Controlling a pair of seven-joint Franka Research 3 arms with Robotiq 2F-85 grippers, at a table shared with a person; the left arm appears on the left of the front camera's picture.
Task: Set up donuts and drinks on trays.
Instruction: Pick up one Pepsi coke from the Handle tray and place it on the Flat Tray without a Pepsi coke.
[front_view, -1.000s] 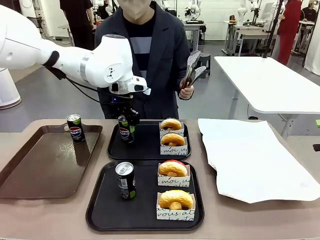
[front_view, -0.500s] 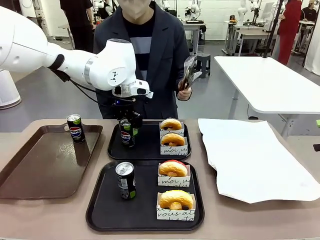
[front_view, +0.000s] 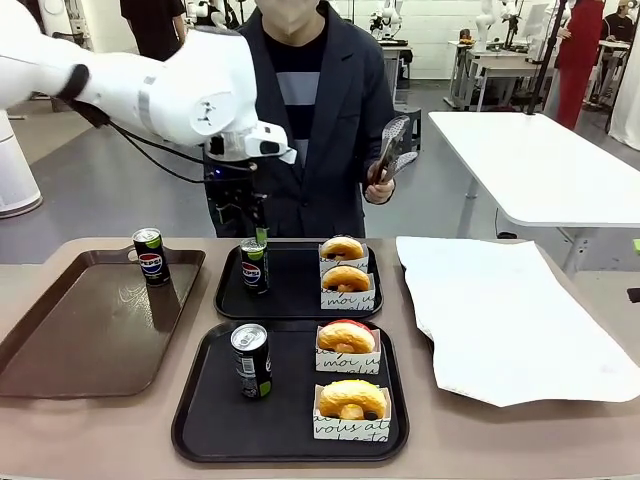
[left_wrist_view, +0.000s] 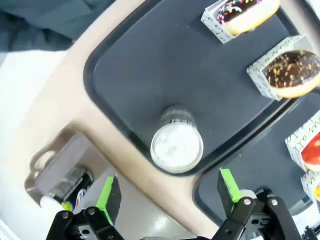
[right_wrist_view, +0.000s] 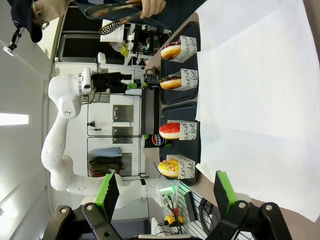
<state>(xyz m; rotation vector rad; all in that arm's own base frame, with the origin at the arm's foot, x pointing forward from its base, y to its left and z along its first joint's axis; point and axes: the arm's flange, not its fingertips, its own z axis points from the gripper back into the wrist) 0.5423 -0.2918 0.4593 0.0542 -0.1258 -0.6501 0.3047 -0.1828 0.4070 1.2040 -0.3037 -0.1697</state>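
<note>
The left gripper (front_view: 256, 228) is hanging straight above the can (front_view: 254, 265) on the far tray (front_view: 296, 300), its fingers (left_wrist_view: 109, 192) standing wide apart and gripping nothing. In the left wrist view that can's silver top (left_wrist_view: 176, 146) is lying just ahead of the fingers, between their two lines, so the can is standing upright directly beneath them, long axis vertical, clear of both pads. It is sitting at the tray's left side, well apart from the two sleeved donuts (front_view: 344, 264) on the tray's right.

The near tray (front_view: 200, 425) is likewise carrying a can (front_view: 251, 361) and two donuts (front_view: 348, 368). A third can (front_view: 150, 257) is standing on the brown tray (front_view: 60, 350), to the left of the gripper and off to one side of its fingers in the wrist view. If that can is wanted next, the left arm looks the nearer one.

The right gripper (right_wrist_view: 165, 192) is holding its fingers apart and empty over the white paper (front_view: 510, 320), well away from the cans. The person's hand (front_view: 378, 184) is holding tongs (front_view: 390, 148) above the worktop (front_view: 600, 440).
</note>
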